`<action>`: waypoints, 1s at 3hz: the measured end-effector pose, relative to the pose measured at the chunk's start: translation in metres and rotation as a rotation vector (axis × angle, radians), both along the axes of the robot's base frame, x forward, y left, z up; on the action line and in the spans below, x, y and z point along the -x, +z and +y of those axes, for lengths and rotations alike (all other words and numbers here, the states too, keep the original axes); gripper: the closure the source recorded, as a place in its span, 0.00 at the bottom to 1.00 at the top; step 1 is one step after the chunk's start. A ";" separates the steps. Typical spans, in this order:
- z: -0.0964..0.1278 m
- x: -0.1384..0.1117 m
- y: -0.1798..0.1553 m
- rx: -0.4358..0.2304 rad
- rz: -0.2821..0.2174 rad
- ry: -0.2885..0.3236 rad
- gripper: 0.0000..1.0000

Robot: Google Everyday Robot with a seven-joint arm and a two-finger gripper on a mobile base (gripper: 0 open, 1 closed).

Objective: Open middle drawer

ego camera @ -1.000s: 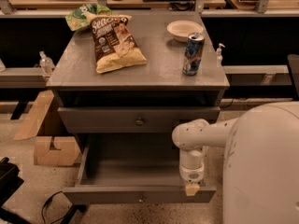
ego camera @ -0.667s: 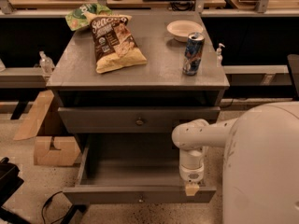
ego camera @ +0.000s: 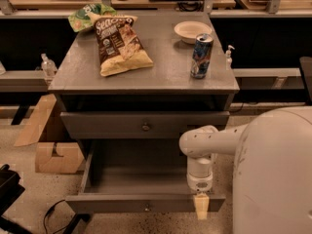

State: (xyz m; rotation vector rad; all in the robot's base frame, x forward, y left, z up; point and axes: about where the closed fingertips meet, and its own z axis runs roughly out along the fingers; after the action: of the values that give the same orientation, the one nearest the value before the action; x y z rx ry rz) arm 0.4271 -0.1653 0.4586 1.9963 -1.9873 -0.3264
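Observation:
The middle drawer [ego camera: 146, 179] is pulled out toward me, its plain grey inside showing and nothing in it. Its front panel [ego camera: 107, 204] carries one small round knob [ego camera: 146, 207] at the centre. My gripper [ego camera: 201, 210] hangs down at a tilt from the white arm [ego camera: 200, 145], at the right end of that front panel, well to the right of the knob. Whether it touches the panel is unclear. The drawer above it [ego camera: 97, 126] is closed, with its own knob [ego camera: 145, 126].
On the cabinet top [ego camera: 165, 77] lie a brown chip bag [ego camera: 119, 43], a green bag [ego camera: 87, 16], a white bowl [ego camera: 192, 30] and a blue can [ego camera: 201, 56]. Cardboard boxes [ego camera: 53, 155] sit on the floor at left. My white body [ego camera: 273, 174] fills the lower right.

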 end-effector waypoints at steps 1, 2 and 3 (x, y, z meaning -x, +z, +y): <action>-0.001 -0.015 0.006 0.026 -0.034 0.018 0.00; -0.009 -0.042 0.028 0.064 -0.113 0.038 0.19; -0.013 -0.072 0.039 0.033 -0.206 0.045 0.42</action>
State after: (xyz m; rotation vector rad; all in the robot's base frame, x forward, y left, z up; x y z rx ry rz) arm 0.4987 -0.1786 0.4980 2.1255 -2.0480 -0.0797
